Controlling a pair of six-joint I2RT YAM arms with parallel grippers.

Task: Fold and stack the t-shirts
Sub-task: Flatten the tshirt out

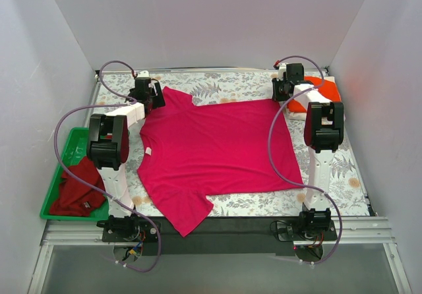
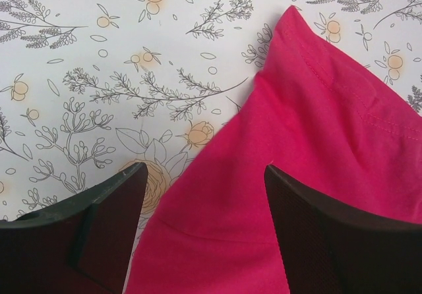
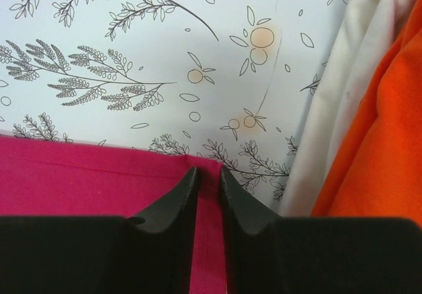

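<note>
Magenta-pink t-shirt (image 1: 211,149) lay flat for folding. The right gripper (image 3: 208,172) pinched its hem corner; the left gripper (image 2: 204,169) hung spread over the sleeve (image 2: 316,89) and likely needed to close next.

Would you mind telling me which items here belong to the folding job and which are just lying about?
Part of the job: magenta t-shirt, dark red t-shirt, orange t-shirt, white t-shirt.

Just lying about: green tray, floral table cover.
</note>
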